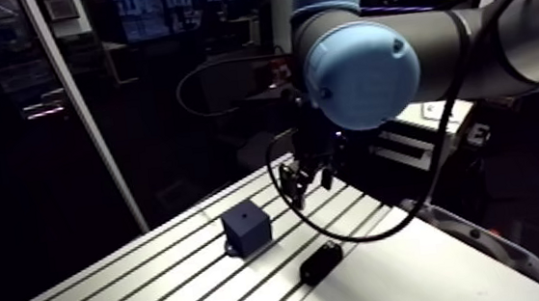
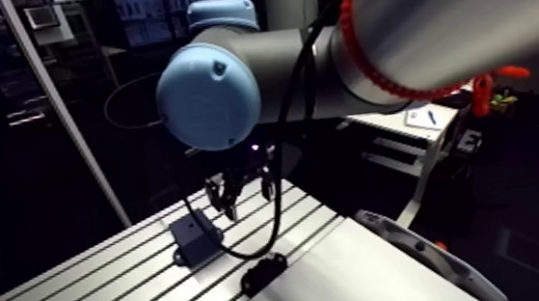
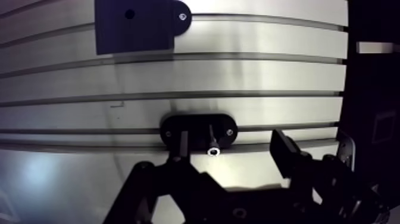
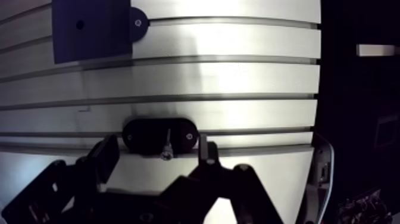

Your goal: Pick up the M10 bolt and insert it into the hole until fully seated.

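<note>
Silvery M10 bolt (image 3: 212, 143) seated in black oval holder (image 3: 193, 126) on slotted aluminium table (image 3: 250, 77), likely to present the shank for grasping; gripper (image 3: 231, 152) fingers spread wide either side of it, not touching; dark-blue block (image 3: 134, 33) with hole (image 3: 129, 13) ahead, well apart.

Block (image 3: 134, 24) is the one tall obstacle on the table (image 3: 268, 77). It stands well apart from the low holder (image 3: 178, 126), with several bare slotted strips between them. Bolt (image 3: 212, 143) stands upright in the holder with free room on both flanks, in line between the spread fingers of the gripper (image 4: 156, 154).
</note>
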Action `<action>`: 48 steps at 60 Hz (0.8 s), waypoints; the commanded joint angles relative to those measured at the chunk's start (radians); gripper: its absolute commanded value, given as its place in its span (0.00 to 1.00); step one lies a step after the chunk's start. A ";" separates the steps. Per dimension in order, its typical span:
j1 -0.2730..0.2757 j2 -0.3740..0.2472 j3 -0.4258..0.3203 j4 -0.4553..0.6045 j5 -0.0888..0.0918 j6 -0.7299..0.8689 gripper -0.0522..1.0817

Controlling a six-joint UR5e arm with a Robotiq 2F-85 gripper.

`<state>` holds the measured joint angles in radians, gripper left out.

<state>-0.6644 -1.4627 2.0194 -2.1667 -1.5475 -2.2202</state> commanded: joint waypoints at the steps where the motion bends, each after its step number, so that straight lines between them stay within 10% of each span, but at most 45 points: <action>1: -0.009 0.009 0.023 -0.006 0.000 0.000 0.47; 48: -0.014 0.048 0.052 -0.002 -0.035 -0.015 0.54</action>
<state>-0.6781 -1.4214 2.0625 -2.1688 -1.5673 -2.2245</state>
